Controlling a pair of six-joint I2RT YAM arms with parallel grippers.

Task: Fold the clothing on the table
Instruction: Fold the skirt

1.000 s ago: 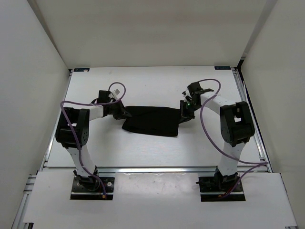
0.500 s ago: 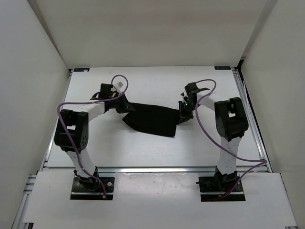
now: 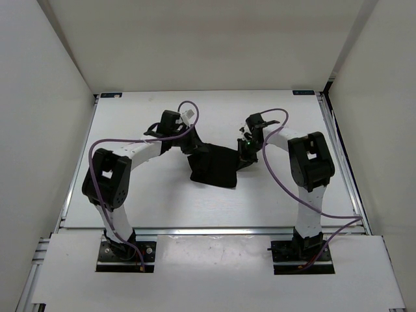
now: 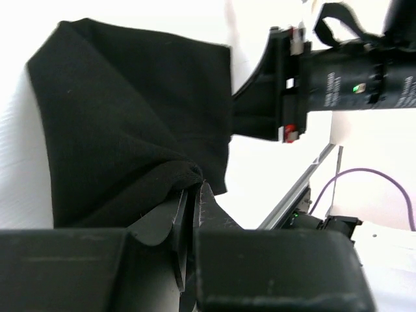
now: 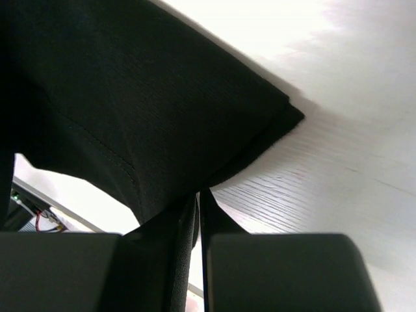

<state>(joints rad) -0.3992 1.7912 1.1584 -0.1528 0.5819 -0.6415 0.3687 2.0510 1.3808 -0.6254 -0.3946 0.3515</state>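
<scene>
The white table (image 3: 130, 195) is carrying the black clothing (image 3: 218, 169), which is lying bunched near its centre. The left gripper (image 3: 196, 148) is pinching the clothing's 11 o'clock corner, and the right gripper (image 3: 242, 157) is clamping its 2 o'clock edge.

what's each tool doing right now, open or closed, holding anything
left tool: closed, pinching a fold of the clothing
right tool: closed, pinching the clothing at its edge
</scene>
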